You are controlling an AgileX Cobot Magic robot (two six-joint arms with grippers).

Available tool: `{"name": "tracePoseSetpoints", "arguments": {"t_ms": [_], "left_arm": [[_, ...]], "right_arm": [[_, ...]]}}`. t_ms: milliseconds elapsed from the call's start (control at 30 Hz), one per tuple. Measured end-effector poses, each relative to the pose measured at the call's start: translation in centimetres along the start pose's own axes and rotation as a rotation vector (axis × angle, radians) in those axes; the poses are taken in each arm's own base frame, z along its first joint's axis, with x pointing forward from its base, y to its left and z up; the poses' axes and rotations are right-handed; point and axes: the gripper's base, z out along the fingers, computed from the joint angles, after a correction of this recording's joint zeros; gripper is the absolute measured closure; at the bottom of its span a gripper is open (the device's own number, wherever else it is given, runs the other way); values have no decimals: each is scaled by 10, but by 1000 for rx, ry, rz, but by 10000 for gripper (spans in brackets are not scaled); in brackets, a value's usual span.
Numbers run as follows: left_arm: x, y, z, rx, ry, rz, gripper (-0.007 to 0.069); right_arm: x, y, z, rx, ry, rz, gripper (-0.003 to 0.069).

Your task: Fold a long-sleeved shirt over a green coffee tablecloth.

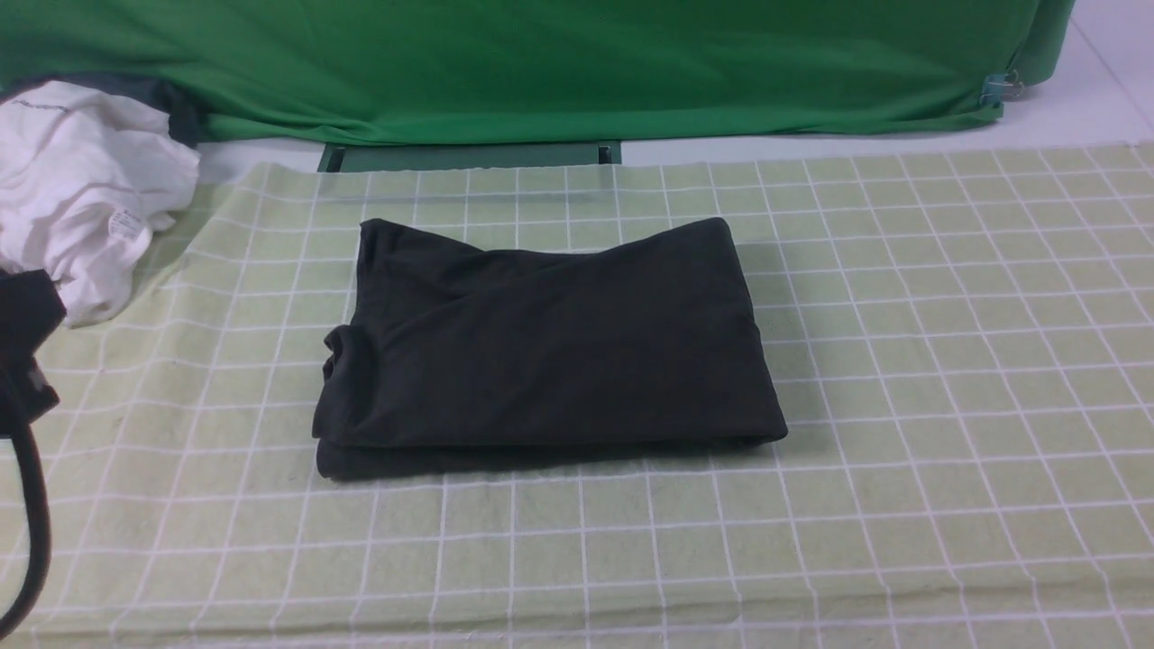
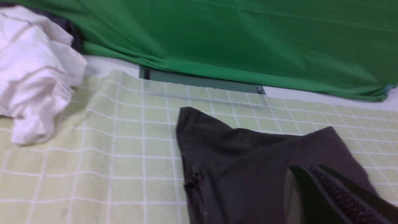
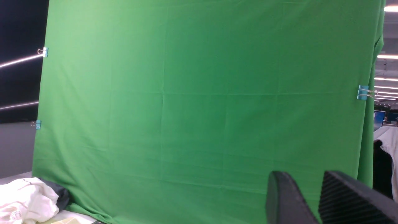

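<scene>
Shirt (image 1: pixel 550 347), black and folded, is lying mid-table on the green checked tablecloth (image 1: pixel 947 361). Left end effector (image 2: pixel 339 199) is sitting closed high to the left of it; right end effector (image 3: pixel 314 199) is hanging slightly parted, empty, facing the green backdrop (image 1: pixel 577 63). White garment (image 1: pixel 81 189) is sitting at the far left corner.

a bright green backdrop cloth (image 3: pixel 199 109) is hanging behind the table, held at its edges by blue binder clips (image 3: pixel 362 92). ceiling strip lights (image 3: pixel 385 57) are glowing to one side of it, past a dark area on the other. a crumpled white garment (image 1: pixel 81 189) is lying at the backdrop's foot.
</scene>
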Motion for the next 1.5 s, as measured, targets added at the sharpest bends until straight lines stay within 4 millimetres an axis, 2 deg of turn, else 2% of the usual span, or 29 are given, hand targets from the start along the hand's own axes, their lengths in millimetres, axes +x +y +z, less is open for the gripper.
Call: {"name": "tracePoseSetpoints", "arguments": {"t_ms": [100, 200, 367, 433, 600, 767, 900, 1500], "left_arm": [[1, 2, -3, -2, -73, 102, 613], [11, 3, -13, 7, -197, 202, 613], [50, 14, -29, -26, -342, 284, 613], [73, 22, -31, -75, -356, 287, 613], [109, 35, -24, -167, -336, 276, 613], [143, 46, -8, -199, -234, 269, 613], [151, 47, -5, -201, -174, 271, 613], [149, 47, -5, -202, -189, 275, 613]], "right_arm": [[0, 0, 0, 0, 0, 0, 461], [0, 0, 0, 0, 0, 0, 456], [0, 0, 0, 0, 0, 0, 442], [0, 0, 0, 0, 0, 0, 433], [0, 0, 0, 0, 0, 0, 424], [0, 0, 0, 0, 0, 0, 421], [0, 0, 0, 0, 0, 0, 421], [0, 0, 0, 0, 0, 0, 421]]}}
